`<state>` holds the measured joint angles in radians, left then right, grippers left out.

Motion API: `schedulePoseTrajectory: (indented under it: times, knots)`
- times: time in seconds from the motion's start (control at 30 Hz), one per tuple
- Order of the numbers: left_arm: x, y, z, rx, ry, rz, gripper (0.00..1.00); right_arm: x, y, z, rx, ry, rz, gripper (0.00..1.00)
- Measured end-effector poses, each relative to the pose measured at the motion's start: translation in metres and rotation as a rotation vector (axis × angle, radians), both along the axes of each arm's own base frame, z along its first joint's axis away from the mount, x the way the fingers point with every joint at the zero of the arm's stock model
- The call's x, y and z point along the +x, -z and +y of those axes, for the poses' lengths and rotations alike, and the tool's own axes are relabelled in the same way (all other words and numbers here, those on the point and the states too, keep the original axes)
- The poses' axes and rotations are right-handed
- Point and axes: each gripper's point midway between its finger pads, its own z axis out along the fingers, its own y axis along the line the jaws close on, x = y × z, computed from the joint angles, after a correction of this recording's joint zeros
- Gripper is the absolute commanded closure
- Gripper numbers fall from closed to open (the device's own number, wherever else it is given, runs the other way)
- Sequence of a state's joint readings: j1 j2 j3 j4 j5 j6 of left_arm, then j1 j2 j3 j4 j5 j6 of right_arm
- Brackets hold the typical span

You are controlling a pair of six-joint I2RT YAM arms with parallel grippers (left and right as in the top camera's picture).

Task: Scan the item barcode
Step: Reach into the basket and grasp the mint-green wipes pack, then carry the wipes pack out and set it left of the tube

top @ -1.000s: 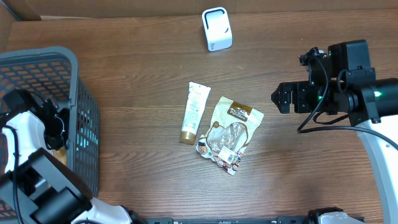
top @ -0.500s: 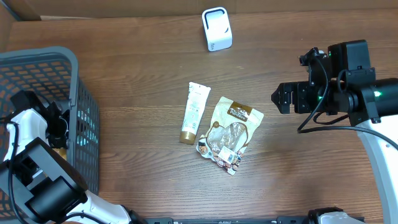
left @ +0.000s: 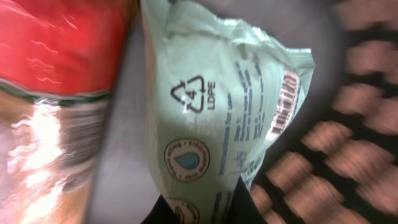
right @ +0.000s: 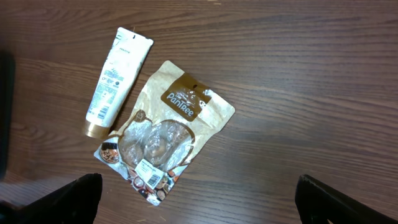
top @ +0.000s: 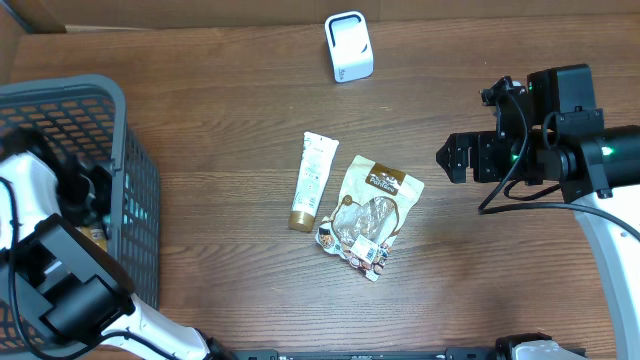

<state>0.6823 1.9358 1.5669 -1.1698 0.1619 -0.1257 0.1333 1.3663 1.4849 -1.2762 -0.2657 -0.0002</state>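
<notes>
Two grippers, doing very different things. The left gripper is down inside the grey basket at the left edge of the table. Its jaws are pinched together on the lower end of a pale green packet. The wrist cam shows the packet's recycling triangle with LDPE printed next to it. There's also a strip of reddish bars along its right side that might be the barcode, but it's too blurry to be sure. Just to the left of the packet there's something red with a shiny label, and I can't tell what it is.

The right gripper hangs over the right side of the table with its fingers spread wide and nothing between them.

On the table itself, a white tube with a gold cap and a brown snack pouch lie side by side in the middle, nearly touching. The little white scanner stands near the far edge, well apart from both.
</notes>
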Motion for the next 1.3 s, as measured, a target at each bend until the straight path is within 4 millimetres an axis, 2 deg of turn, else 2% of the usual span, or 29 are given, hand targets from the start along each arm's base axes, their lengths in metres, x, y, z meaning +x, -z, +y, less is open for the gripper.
schedulePoseTrajectory:
  times: [0.03, 0.17, 0.27, 0.3, 0.37, 0.47, 0.57, 0.63, 0.73, 0.8, 0.87, 1.0, 1.13, 1.3]
  knots:
    - [0.006, -0.017, 0.004, 0.009, -0.001, -0.016, 0.96, 0.000, 0.000, 0.000, 0.000, 0.000, 0.000, 0.00]
    - [0.034, -0.107, 0.018, 0.086, 0.008, -0.168, 0.96, 0.000, 0.000, 0.000, 0.000, 0.000, -0.001, 0.00]
    - [0.038, -0.169, 0.004, 0.127, 0.042, -0.250, 0.96, 0.000, 0.000, 0.000, 0.000, 0.000, 0.000, 0.00]
    - [0.039, -0.182, -0.002, 0.137, 0.056, -0.274, 0.96, 0.000, 0.000, 0.000, 0.000, 0.000, 0.000, 0.00]
    - [0.042, -0.206, -0.019, 0.153, 0.103, -0.317, 0.96, 0.000, 0.000, 0.000, 0.000, 0.000, 0.000, 0.00]
    - [0.049, -0.237, -0.057, 0.158, 0.201, -0.405, 0.96, 0.000, 0.000, 0.000, 0.000, 0.000, 0.000, 0.00]
    - [0.054, -0.252, -0.104, 0.118, 0.312, -0.453, 0.96, 0.000, 0.000, 0.000, 0.000, -0.001, 0.000, 0.00]
    - [0.061, -0.255, -0.137, 0.089, 0.396, -0.471, 0.96, 0.000, 0.000, 0.000, 0.000, 0.000, 0.000, 0.00]
    - [0.072, -0.250, -0.188, 0.040, 0.530, -0.482, 0.96, 0.000, 0.000, 0.000, 0.000, 0.000, 0.000, 0.00]
    - [0.080, -0.234, -0.231, -0.001, 0.636, -0.466, 0.96, 0.000, 0.000, 0.000, -0.001, 0.000, 0.000, 0.00]
    - [0.085, -0.216, -0.259, -0.017, 0.701, -0.445, 0.96, 0.000, 0.000, 0.000, 0.000, 0.000, -0.001, 0.00]
    - [0.081, -0.158, -0.305, -0.042, 0.798, -0.330, 0.96, 0.000, 0.000, 0.000, 0.000, 0.000, -0.001, 0.00]
    - [0.074, -0.099, -0.323, -0.026, 0.846, -0.234, 0.96, 0.000, 0.000, 0.000, 0.000, 0.001, -0.001, 0.00]
    - [0.067, -0.036, -0.318, 0.006, 0.839, -0.172, 0.96, 0.001, 0.000, 0.000, 0.001, 0.000, -0.004, 0.00]
